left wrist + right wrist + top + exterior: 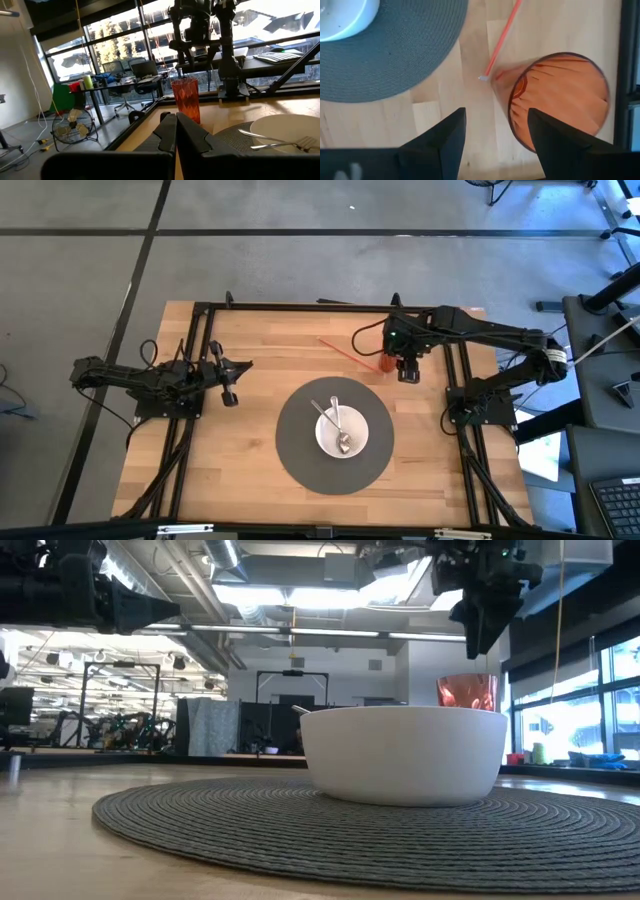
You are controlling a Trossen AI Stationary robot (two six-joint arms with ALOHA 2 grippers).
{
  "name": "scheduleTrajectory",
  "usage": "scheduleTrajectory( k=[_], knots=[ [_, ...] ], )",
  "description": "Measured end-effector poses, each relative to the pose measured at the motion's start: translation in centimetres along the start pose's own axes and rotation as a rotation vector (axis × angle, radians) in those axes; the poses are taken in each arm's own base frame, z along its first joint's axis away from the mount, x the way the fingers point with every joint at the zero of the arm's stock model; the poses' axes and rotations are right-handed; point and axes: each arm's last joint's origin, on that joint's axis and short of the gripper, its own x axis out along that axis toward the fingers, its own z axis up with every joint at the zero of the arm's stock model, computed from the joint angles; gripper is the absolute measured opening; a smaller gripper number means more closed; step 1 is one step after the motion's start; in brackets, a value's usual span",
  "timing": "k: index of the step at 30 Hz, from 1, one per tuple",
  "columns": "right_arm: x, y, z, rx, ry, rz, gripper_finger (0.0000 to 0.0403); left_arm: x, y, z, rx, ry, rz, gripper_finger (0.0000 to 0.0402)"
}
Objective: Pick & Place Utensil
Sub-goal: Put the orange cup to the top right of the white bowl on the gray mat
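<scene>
A white bowl (340,432) stands on a round grey placemat (300,455), with a metal spoon (343,444) and a fork (335,412) lying in it, handles leaning on the rim. An orange ribbed cup (560,100) stands upright near the table's far right. A red straw (502,37) lies flat on the wood, one end by the cup's base. My right gripper (495,140) hovers open above the table, just beside the cup (385,363). My left gripper (175,135) is shut and empty at the table's left (230,388), pointing toward the cup and bowl (290,132).
Black frame rails (300,308) run along the table's far edge and down both sides by the arm bases. Bare wood (250,440) lies between the left gripper and the placemat. In the low view the bowl (405,755) hides most of the cup (468,692).
</scene>
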Motion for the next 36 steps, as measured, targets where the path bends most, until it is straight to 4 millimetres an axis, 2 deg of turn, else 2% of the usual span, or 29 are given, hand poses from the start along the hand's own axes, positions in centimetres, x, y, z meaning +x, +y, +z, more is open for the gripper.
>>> scheduleTrajectory(
  k=[9,21,36],
  knots=[
    [1.7,0.0,0.9,0.000,0.064,0.014,0.0211,0.0,0.0,0.0,0.000,0.001,0.000,0.0002],
    [2.7,-0.2,1.4,0.016,0.105,-0.044,0.0207,0.0,0.0,0.0,0.001,0.002,0.000,0.0004],
    [2.7,-0.1,1.2,0.017,0.125,-0.019,0.0139,0.0,0.0,-0.1,0.003,0.006,-0.001,0.0003]
  ],
)
